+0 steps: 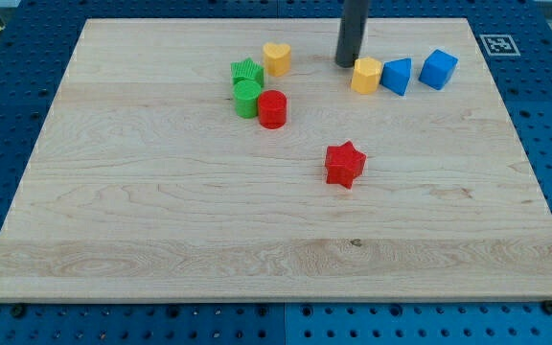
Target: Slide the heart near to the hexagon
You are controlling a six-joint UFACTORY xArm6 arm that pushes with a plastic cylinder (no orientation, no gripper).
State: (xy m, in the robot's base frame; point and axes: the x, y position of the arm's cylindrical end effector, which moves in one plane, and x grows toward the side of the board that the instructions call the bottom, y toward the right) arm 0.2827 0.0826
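The wooden worktop (pixel 161 240) lies on a blue perforated base (pixel 8 57). Its left half holds no blocks until close to the middle, up near the top edge.

The first blocks from the left form a tight cluster. A green star (pixel 246 72) sits at the top of it, with a green cylinder (pixel 247 99) touching it just below. A red cylinder (pixel 272 109) presses against the green cylinder's right side, slightly nearer the bottom edge. The yellow heart (pixel 276 58) stands just to the upper right of the green star, close beside it, and is the nearest of this group to the top edge.

Further right and well down toward the middle of the worktop, a red star (pixel 344 164) sits alone, well apart from everything else.

Back near the top edge, the dark rod comes down from above, and my tip (pixel 345 63) rests on the wood between the yellow heart and the yellow hexagon (pixel 366 75), just beside the hexagon's upper left side. Whether it touches the hexagon cannot be told. There is no pincer on this arm, only the rod.

A blue triangular block (pixel 397 76) touches the hexagon's right side. A blue cube (pixel 439 69) stands just beyond it, nearest the top right corner, where a small printed marker (pixel 495 43) sits on the blue base just off the wood.
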